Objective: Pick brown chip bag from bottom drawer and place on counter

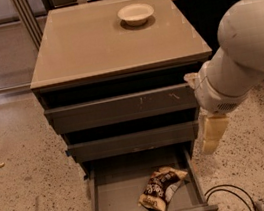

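Brown chip bag (162, 189) lying in the open bottom drawer (115, 197), lower centre.
Gripper (213, 134) hangs at right centre, beside the cabinet (122, 109); how wide it stands, I cannot tell.

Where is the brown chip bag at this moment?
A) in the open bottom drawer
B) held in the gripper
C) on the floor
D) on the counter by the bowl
A: the brown chip bag lies in the open bottom drawer, while the gripper hangs above and right of it, beside the cabinet.
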`<state>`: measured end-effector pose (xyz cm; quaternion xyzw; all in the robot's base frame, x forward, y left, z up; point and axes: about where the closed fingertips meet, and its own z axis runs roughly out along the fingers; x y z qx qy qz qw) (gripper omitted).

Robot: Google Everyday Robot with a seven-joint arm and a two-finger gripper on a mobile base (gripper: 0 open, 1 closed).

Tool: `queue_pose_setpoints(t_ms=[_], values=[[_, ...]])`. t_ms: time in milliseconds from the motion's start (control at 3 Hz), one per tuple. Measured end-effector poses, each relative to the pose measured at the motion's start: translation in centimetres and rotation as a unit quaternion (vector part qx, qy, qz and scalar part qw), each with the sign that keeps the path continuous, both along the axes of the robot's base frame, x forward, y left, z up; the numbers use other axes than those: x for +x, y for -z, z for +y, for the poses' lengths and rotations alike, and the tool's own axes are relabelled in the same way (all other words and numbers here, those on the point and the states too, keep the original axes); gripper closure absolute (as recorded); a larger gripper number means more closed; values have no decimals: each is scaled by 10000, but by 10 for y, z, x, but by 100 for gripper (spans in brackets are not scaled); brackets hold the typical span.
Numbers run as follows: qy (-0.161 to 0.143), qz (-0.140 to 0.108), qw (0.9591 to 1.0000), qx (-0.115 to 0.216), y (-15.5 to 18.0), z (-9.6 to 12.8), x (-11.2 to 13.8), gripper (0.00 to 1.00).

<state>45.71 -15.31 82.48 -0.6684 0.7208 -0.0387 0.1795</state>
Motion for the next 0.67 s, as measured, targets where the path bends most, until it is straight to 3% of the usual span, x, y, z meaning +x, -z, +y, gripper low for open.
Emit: queue_pose_setpoints(t_ms=[333,667], values=[[-686,-3,9976,-66,78,40,-2,0],[-1643,-276,9860,-91,135,95,6,0]])
